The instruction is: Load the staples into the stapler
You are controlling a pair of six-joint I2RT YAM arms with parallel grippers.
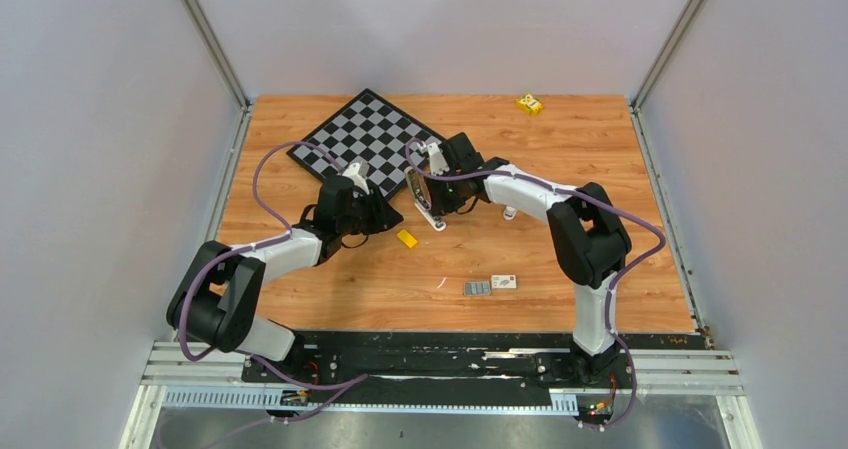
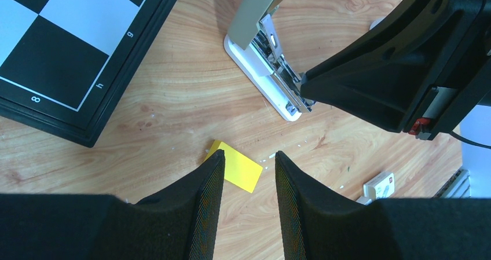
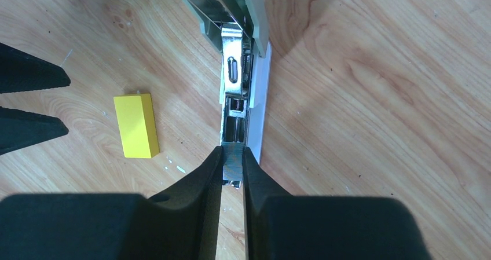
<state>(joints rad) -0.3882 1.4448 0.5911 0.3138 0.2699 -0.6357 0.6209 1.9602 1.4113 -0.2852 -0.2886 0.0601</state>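
Stapler lies open on surface by chessboard, lid up. R claw, narrow, pinches staples at tray's end. L claw half-wide, empty, above yellow block.

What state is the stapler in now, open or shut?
Open. On the stapler, the grey top stands lifted away from the metal tray and white base.

Left pincer parted, tilted down, right pincer pinched narrow (both arms bent inward)
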